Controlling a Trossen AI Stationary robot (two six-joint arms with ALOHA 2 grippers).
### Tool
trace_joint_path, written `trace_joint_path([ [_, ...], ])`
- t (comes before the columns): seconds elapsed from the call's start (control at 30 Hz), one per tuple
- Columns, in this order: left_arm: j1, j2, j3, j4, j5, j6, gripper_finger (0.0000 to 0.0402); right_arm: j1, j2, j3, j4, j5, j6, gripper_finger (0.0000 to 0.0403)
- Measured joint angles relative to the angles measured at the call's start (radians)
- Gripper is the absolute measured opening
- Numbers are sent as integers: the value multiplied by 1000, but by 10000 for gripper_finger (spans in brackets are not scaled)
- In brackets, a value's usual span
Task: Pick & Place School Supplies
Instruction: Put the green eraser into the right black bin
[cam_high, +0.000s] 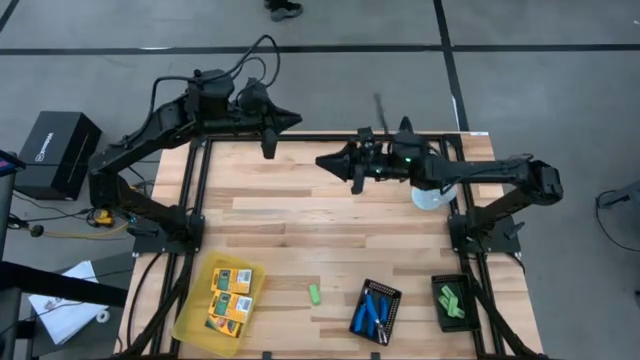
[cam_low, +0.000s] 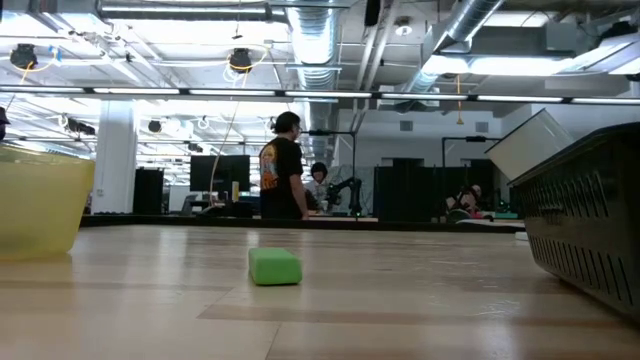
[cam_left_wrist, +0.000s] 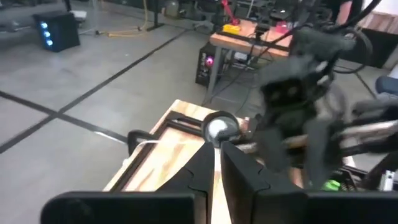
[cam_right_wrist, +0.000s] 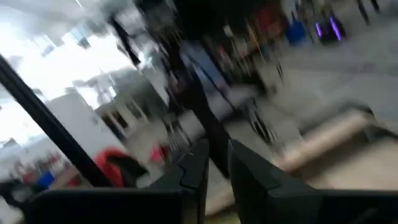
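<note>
Both arms hover over the table's far half and their tips face each other. My left gripper (cam_high: 298, 119) points toward the right edge, shut, with nothing between its fingers (cam_left_wrist: 217, 167). My right gripper (cam_high: 321, 160) points toward the left edge, slightly open and empty (cam_right_wrist: 217, 167). Yellow-orange packs (cam_high: 229, 297) lie in the translucent yellow tray (cam_high: 188, 322) at the near left. One green block (cam_high: 314, 294) lies flat on the bare wood (cam_low: 274, 267). Blue-handled scissors (cam_high: 372, 310) lie in a black tray (cam_high: 392, 297). More green blocks (cam_high: 450, 300) lie in a second black tray (cam_high: 440, 318).
A pale round object (cam_high: 432, 196) sits on the table under my right arm. In the low view the yellow tray (cam_low: 40, 205) stands at the left and a black tray wall (cam_low: 590, 230) at the right. A person (cam_low: 283, 178) stands in the room beyond the table.
</note>
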Motion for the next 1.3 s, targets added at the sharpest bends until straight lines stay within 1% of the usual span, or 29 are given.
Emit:
trace_joint_path([
  [0.13,-24,-12,-55,24,12,-22,18,-29,1,24,-224,-90,-48,53],
  [0.27,-57,-15,-156,59,12,-79,5,-37,1,45,-352,-179,-123,53],
  [0.33,-78,-18,-227,120,11,-106,2,-37,1,45,-399,-212,-157,53],
  [0.4,-110,-27,-321,251,7,-151,2,-44,-4,45,-425,-241,-183,53],
  [0.53,-195,-50,-566,608,-4,-273,1,-57,-17,49,-463,-271,-209,53],
  [0.63,-265,-56,-736,843,-98,-362,1,-72,-36,48,-480,-284,-225,53],
  [0.7,-308,-64,-820,928,-158,-405,1,-85,-55,48,-492,-290,-234,53],
  [0.77,-346,-64,-879,947,-207,-446,1,-108,-64,49,-476,-293,-236,53],
  [0.83,-373,-62,-921,944,-216,-497,1,-136,-77,48,-486,-307,-235,53],
  [0.93,-418,-62,-972,954,-216,-607,1,-192,-81,48,-475,-361,-235,53],
  [1.07,-504,-62,-1000,955,-220,-681,1,-260,-85,48,-480,-464,-236,53],
  [1.13,-546,-62,-1003,944,-220,-685,1,-282,-87,48,-478,-494,-245,53],
  [1.23,-592,-50,-1002,918,-223,-682,1,-302,-86,48,-479,-507,-257,53],
  [1.3,-616,-49,-1005,873,-223,-670,1,-304,-86,48,-480,-531,-245,53],
])
